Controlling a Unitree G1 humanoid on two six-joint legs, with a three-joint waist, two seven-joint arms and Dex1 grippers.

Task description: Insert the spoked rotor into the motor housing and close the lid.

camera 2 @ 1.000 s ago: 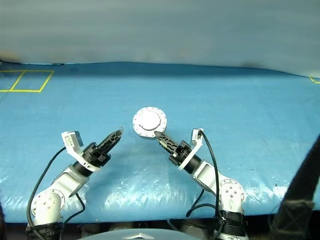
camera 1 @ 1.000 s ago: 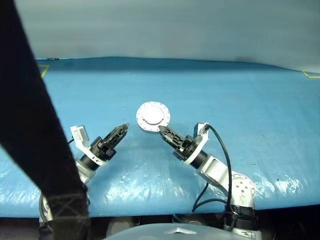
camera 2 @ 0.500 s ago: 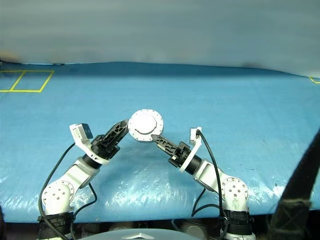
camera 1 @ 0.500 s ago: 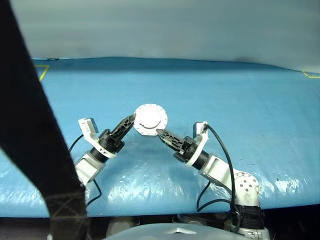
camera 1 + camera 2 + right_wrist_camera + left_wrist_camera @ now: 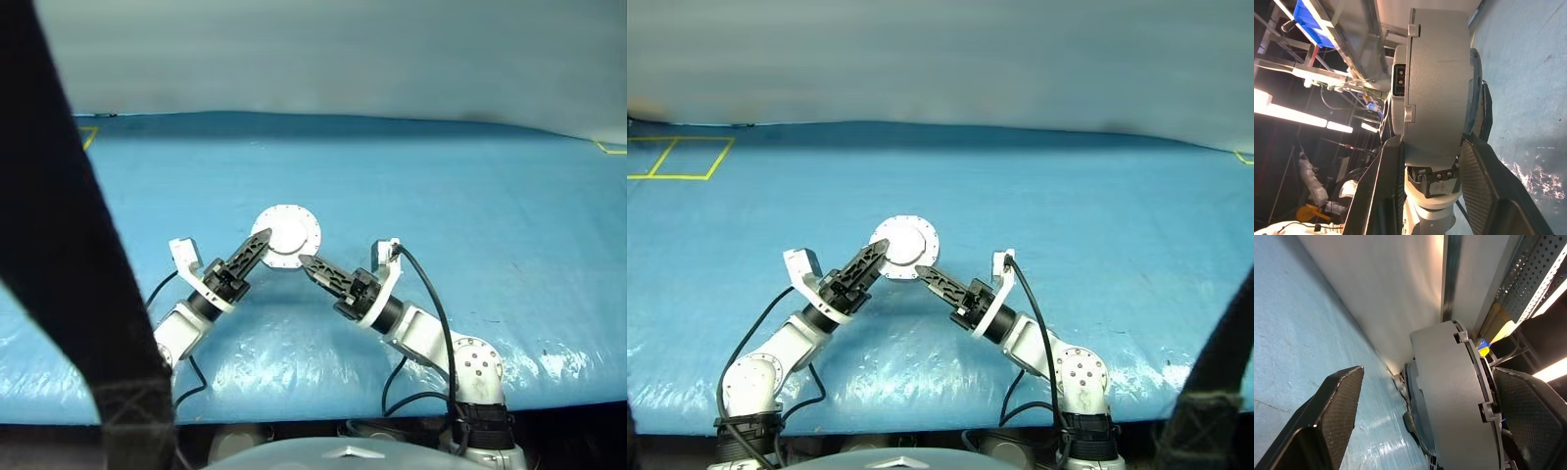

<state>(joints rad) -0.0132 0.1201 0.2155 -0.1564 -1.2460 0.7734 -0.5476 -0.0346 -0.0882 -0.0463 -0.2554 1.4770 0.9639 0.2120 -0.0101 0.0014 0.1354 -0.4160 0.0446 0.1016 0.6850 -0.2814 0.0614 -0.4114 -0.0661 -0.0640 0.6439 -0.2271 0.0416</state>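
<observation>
Closed motor housing [image 5: 286, 236], pale lid [image 5: 905, 241] facing up, raised above the blue table [image 5: 509, 215], pinched edge-on between the fingers of the right pincer [image 5: 306, 264]; left pincer [image 5: 261, 242] spread wide astride its opposite rim, one pad [image 5: 1525, 421] close beside the casing.

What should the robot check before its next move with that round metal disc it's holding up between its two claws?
1. Right gripper clamped on the closed motor housing: ok.
2. Left gripper open wide enough to take it: ok.
3. One left finger on each side of the housing: ok.
4. Housing lifted off the blue table: ok.
5. Lid fully seated all round: cannot tell.
6. Spoked rotor inside: cannot tell.
</observation>
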